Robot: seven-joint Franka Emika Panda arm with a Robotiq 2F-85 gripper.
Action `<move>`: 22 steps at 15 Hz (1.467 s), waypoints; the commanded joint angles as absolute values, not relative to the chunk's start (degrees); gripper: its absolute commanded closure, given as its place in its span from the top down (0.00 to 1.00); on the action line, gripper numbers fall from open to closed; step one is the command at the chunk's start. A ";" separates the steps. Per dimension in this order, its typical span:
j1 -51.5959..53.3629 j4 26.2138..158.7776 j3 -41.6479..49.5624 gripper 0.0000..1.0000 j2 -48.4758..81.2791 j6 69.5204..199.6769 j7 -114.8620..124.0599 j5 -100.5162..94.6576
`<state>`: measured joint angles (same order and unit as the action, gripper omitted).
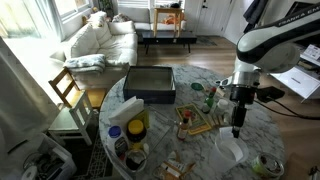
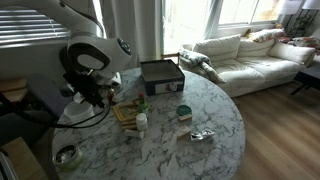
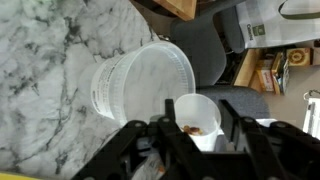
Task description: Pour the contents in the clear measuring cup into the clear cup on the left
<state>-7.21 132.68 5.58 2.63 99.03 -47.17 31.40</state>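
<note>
Jaws of the black Robotiq gripper [image 3: 193, 126] bracket the small clear measuring cup [image 3: 200, 106], apparently clamped on it; brownish bits lie inside. Just beside it sits the larger translucent plastic cup [image 3: 140, 75] on the round white marble table [image 3: 40, 60], near the table's edge.

Small measuring cup [image 3: 196, 115] beside clear cup [image 3: 138, 78]

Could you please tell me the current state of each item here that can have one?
hand: fingers on either side of the measuring cup; most likely gripping it.
measuring cup: tilted towards the clear cup, brown bits inside.
clear cup: upright on the marble table, open-topped, looks empty.
</note>
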 commanded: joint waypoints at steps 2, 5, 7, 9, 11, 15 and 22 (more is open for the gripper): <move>-7.65 137.57 6.07 0.22 -0.70 104.50 -59.73 33.90; -7.31 140.89 6.06 0.22 -2.60 109.26 -67.17 36.07; -7.26 143.30 6.28 0.22 -4.25 112.89 -72.36 39.34; -7.26 145.55 6.63 0.22 -6.12 115.53 -77.03 42.29; -7.35 147.78 7.25 0.22 -8.44 116.78 -81.67 45.27; -7.78 150.26 9.42 0.22 -11.30 114.41 -89.18 49.77; -8.29 153.95 12.22 0.22 -14.37 112.43 -99.51 51.07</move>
<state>-7.86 151.16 11.19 -11.87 113.24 -94.35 49.09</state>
